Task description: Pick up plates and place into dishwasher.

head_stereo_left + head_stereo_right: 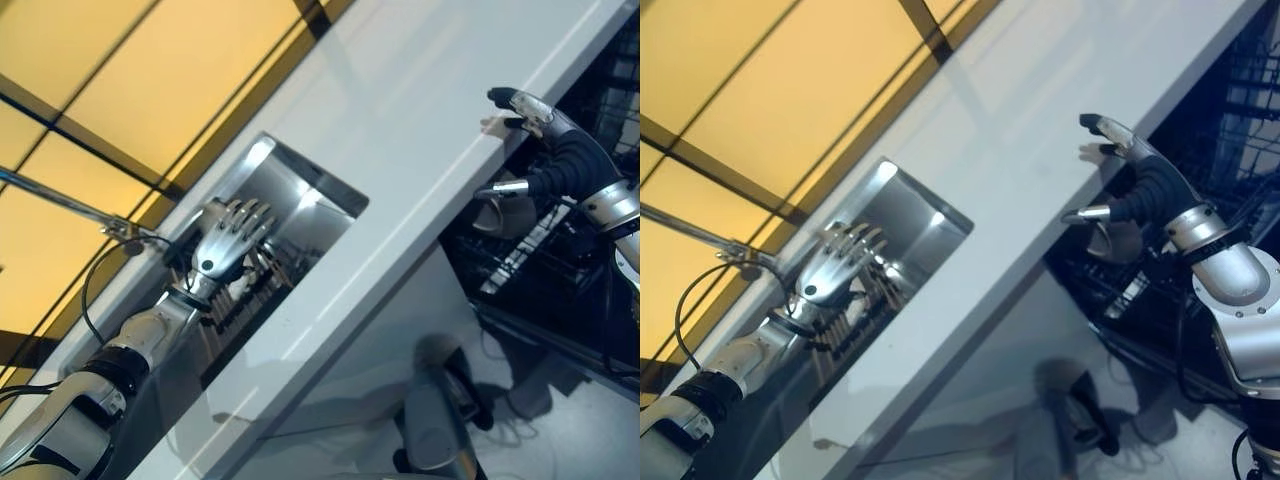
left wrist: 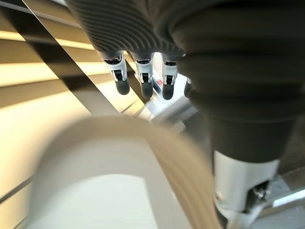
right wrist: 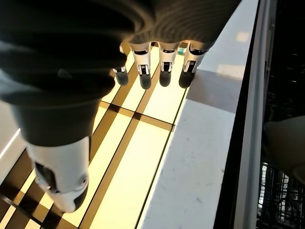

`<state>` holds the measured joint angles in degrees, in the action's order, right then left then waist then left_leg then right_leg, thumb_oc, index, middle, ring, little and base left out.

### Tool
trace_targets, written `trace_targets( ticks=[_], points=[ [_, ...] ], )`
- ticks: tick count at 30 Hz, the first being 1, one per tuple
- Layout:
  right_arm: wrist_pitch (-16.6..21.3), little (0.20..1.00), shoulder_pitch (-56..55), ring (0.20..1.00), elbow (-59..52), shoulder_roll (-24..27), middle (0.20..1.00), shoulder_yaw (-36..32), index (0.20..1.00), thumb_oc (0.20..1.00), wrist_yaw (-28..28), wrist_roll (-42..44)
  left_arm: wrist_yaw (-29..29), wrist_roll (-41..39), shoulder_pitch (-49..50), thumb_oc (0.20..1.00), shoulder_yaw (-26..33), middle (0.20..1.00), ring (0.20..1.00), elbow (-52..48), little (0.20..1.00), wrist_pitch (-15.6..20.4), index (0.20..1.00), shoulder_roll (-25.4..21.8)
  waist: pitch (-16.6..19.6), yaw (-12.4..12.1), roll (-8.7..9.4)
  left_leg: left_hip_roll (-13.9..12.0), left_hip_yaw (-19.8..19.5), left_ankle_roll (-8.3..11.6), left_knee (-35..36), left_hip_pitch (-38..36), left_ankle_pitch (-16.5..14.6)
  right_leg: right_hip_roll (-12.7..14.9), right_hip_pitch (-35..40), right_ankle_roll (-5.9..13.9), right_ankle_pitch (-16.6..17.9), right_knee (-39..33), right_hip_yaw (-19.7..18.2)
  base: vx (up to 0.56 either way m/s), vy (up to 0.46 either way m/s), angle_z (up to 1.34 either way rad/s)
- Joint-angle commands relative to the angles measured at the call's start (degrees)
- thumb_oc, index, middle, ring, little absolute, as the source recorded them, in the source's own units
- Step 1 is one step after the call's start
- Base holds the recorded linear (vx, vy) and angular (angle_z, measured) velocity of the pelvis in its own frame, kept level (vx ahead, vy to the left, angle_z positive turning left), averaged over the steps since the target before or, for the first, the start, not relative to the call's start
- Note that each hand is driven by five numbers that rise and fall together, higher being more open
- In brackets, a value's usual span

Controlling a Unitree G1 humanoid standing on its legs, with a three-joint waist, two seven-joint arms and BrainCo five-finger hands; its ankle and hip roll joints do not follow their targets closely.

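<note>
Plate (image 2: 119,167) is the likeliest reading of the broad cream curve lying close under the left hand (image 1: 222,250) in its wrist view. It is too blurred there to be sure, and I cannot tell whether it stands on edge or lies flat. Its rim runs as an arc across the hand's line, with the paler face on the inner side of the arc. From the head views a small pale patch shows just below that hand, among the dark tines of a rack (image 1: 262,283) that sits in the sink (image 1: 290,180).

The sink is a steel basin sunk into a long white counter (image 1: 400,130), which crosses the scene on a diagonal. Behind the counter is a wall of glowing yellow panels (image 1: 150,70) split by dark bars. Below its front edge lies a grey floor (image 1: 560,440).

The left hand hangs over the sink with its fingers straight and fanned apart, curled round nothing.

The right hand (image 1: 558,150) is at the counter's front edge, well apart from the left. Its fingers are straight, its thumb is held away from them, and it holds nothing. Beneath it is the dark wire dishwasher rack (image 1: 545,265), and a pale dish (image 3: 286,143) rests in that rack just below the counter edge.
</note>
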<state>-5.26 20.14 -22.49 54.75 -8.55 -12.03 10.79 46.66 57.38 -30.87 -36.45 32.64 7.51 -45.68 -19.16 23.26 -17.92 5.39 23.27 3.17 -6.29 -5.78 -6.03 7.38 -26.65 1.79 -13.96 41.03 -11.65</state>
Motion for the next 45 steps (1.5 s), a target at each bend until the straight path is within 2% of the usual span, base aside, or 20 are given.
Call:
trace_targets(
  ticks=[1,2,4,9,21,33,38,45],
  points=[
    [-5.66,1.000,-4.45,1.000,6.26,1.09,1.000,1.65,1.000,1.000,0.96,-1.62,-5.73,-3.86,-5.53,0.272,3.60,0.272,0.272,4.78,0.272,-3.99,0.272,1.26,-0.90,2.52,0.10,-5.01,-4.20,1.61,-10.03,7.20,2.67,-0.29,6.47,-0.42,6.33,-17.29,3.94,-0.13,-0.003,-0.19],
    [-6.23,1.000,-2.98,1.000,6.30,1.03,1.000,2.38,1.000,1.000,1.27,-1.68,-7.29,-3.78,-6.33,0.200,3.31,0.200,0.200,5.72,0.200,-4.18,0.200,1.47,-1.30,2.46,0.20,-5.10,-4.21,1.59,-10.24,7.84,2.83,-0.26,5.75,-0.49,6.30,-16.94,3.97,-0.12,-0.001,-0.14],
    [-6.73,1.000,-0.42,1.000,6.64,0.59,1.000,3.80,1.000,1.000,1.89,-2.16,-9.59,-3.56,-7.03,0.200,2.85,0.200,0.200,7.42,0.200,-4.36,0.200,1.23,-2.45,2.38,0.36,-5.31,-4.34,1.67,-10.88,9.39,3.45,-0.46,4.06,-0.71,6.39,-16.09,3.65,-0.11,0.001,-0.03],
    [-7.95,1.000,3.45,1.000,7.48,0.12,1.000,6.01,1.000,1.000,2.70,-3.11,-11.04,-2.60,-9.27,0.200,2.37,0.200,0.200,9.80,0.200,-4.54,0.200,1.18,-4.11,2.46,0.52,-5.58,-4.28,1.68,-11.11,10.88,4.18,-0.84,2.50,-1.10,6.90,-15.66,3.24,-0.05,0.022,-0.10],
    [-7.21,1.000,1.32,1.000,7.06,-0.45,1.000,4.57,1.000,1.000,2.27,-3.85,-11.76,-3.88,-9.47,0.200,3.44,0.200,0.200,9.11,0.200,-2.77,0.200,0.34,-5.61,1.97,0.52,-5.18,-5.48,1.75,-11.28,11.00,5.71,-0.56,3.50,-1.59,7.22,-15.17,3.53,0.00,0.031,-0.01],
    [-7.14,1.000,-2.77,1.000,6.06,-0.90,1.000,2.42,1.000,1.000,1.71,-4.07,-9.38,-8.07,-6.26,0.200,6.40,0.200,0.200,6.91,0.200,-2.09,0.200,0.37,-4.29,0.09,0.68,-4.22,-7.34,1.67,-9.98,9.35,6.28,0.04,6.72,-1.75,7.56,-16.61,4.88,0.00,0.044,0.07],
    [-7.12,1.000,-5.73,1.000,5.11,-0.63,1.000,0.19,1.000,1.000,1.27,-3.21,-8.62,-8.68,-3.51,0.200,7.64,0.200,0.200,4.58,0.200,-1.51,0.200,0.39,-3.32,-0.76,1.27,-3.92,-8.34,1.52,-9.24,8.33,5.93,0.01,8.35,-1.75,7.52,-17.09,5.42,0.00,0.035,0.11],
    [-7.00,1.000,-8.61,1.000,4.49,-0.81,1.000,-1.55,1.000,1.000,0.93,-2.24,-6.50,-14.78,0.17,0.200,10.64,0.200,0.200,2.79,0.200,-1.13,0.200,0.92,-1.34,-2.32,1.74,-3.56,-9.50,1.39,-7.70,6.68,5.86,0.23,11.27,-1.57,7.84,-19.04,6.75,-0.01,0.042,0.11]
  ],
)
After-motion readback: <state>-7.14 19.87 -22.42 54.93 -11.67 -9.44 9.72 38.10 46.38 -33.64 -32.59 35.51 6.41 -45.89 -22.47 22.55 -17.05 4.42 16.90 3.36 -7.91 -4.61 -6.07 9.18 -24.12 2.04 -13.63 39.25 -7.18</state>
